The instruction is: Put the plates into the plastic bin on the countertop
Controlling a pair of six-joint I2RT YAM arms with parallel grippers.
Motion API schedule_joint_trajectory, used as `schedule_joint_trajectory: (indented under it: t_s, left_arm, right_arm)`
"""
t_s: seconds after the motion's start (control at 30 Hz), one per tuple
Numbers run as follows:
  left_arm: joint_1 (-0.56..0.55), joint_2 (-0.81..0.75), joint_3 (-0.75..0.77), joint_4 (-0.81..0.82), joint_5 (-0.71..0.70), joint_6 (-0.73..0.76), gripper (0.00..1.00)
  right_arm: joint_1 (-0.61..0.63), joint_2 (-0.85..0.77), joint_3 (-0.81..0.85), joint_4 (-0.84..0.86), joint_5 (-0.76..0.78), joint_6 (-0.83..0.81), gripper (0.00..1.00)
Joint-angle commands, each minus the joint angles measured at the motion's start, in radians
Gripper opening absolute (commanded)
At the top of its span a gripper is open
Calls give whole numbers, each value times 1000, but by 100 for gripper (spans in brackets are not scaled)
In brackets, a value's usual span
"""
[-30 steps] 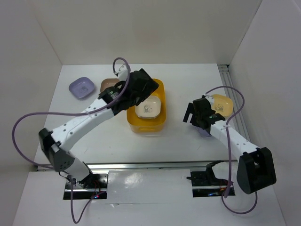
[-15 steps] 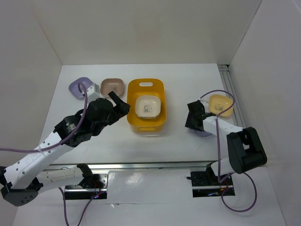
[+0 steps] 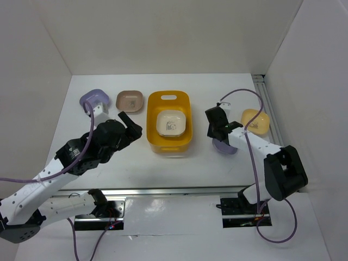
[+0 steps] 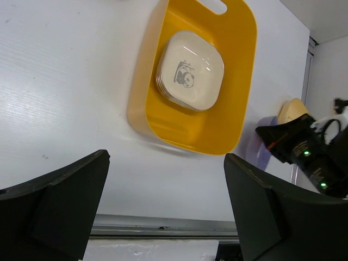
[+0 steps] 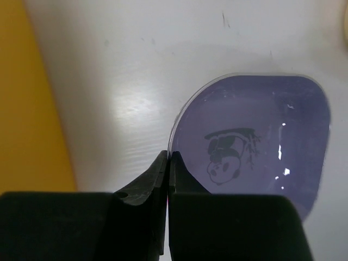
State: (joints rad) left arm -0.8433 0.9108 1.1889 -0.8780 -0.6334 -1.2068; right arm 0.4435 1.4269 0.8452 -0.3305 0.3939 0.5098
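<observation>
i read this as the pick-up step for the right arm. the right gripper (image 5: pixel 169 163) has its fingers pressed together on the left rim of the lavender plate (image 5: pixel 261 125), a thin pinch right at the edge. that plate sits right of centre in the overhead view, just right of the bin (image 3: pixel 151 125) and lower left of the yellow plate (image 3: pixel 255 120). from the wrist view i can't be sure whether the plate has left the countertop (image 3: pixel 206 98) or is only tipped up on its far edge.

the left gripper (image 3: pixel 130 124) is spread wide and holds nothing; it hangs just left of the bin. cream plates (image 3: pixel 173 122) are already stacked inside the bin. a brown-pink plate (image 3: pixel 130 100) and a second lavender plate (image 3: pixel 92 100) wait in the upper left.

next i would lift, carry left over the bin's right wall and set down on the stack. the grip is shallow, so the plate could swing or slip. the lane from plate to bin looks free, and the left arm is on the far side of the bin.
</observation>
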Motion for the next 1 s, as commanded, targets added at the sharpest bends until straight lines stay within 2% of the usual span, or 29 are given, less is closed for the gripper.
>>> schedule_joint_trajectory:
  t_s: [0.0, 0.13, 0.37, 0.47, 0.7, 0.83, 0.9, 0.97]
  left_arm:
    - [-5, -20, -18, -33, -38, 10, 100]
    - [-5, -30, -40, -64, -60, -8, 100]
    - [-5, -20, -49, -121, -80, -59, 100]
    - [25, -9, -42, -121, -57, -37, 100]
    - [137, 14, 31, -164, -19, 13, 100]
    - [211, 42, 70, -164, 14, 73, 100]
    - [239, 59, 90, -164, 24, 82, 100]
    - [285, 89, 90, -150, 46, 128, 100]
  right_arm:
    - [52, -31, 158, -118, 80, 20, 0]
    - [112, -28, 407, -175, 111, -14, 0]
    - [260, 177, 809, -228, 106, -62, 0]
    - [285, 329, 932, -216, 12, -62, 0]
    - [316, 585, 1098, -216, -7, -22, 0]
    - [316, 632, 1095, -183, -27, 3, 0]
    - [316, 642, 1086, -165, -38, 13, 4]
    - [316, 659, 1100, -165, -52, 13, 14]
